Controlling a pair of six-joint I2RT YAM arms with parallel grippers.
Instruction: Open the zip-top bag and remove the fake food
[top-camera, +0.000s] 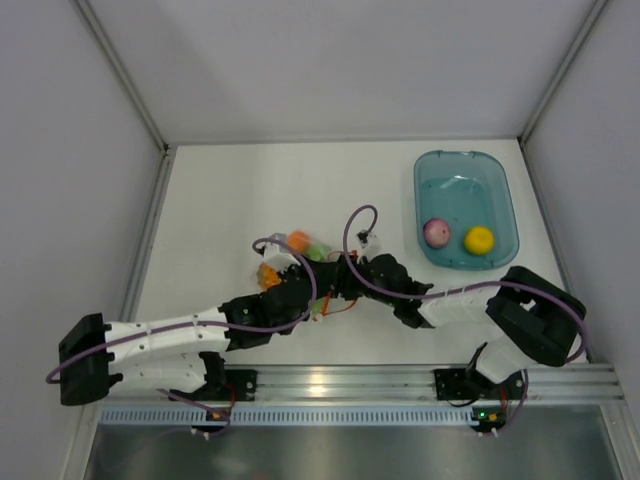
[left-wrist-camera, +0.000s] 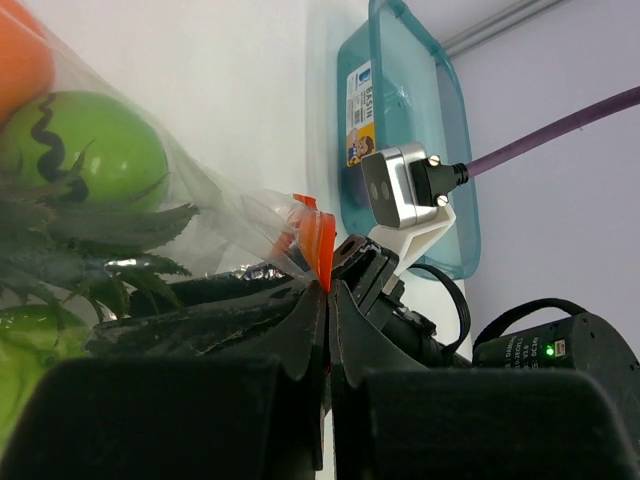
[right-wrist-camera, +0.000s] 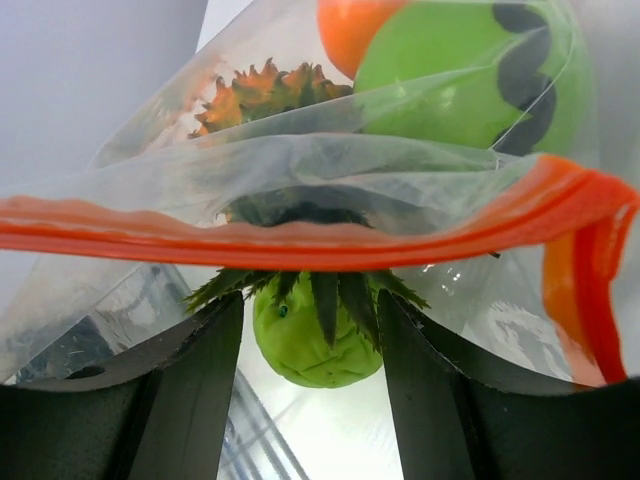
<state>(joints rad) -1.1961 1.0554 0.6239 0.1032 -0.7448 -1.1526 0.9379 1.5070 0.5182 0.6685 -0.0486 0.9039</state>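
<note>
The zip-top bag (top-camera: 300, 252) sits mid-counter (top-camera: 230, 200), with a pineapple (right-wrist-camera: 262, 90), a green ball (right-wrist-camera: 440, 80) and a light green piece (right-wrist-camera: 305, 345) inside. The left end effector (left-wrist-camera: 326, 290) is clenched on its orange-red zip strip (right-wrist-camera: 300, 242). The right end effector (right-wrist-camera: 310, 310) is partly open at the bag's mouth. 2 pieces, a pink ball (top-camera: 436, 232) and a yellow piece (top-camera: 479, 240), lie in the blue tub (top-camera: 470, 190) at far right.

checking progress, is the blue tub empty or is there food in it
Not empty: the blue tub holds a pink ball and a yellow fruit. Other pieces are inside the zip-top bag.
</note>
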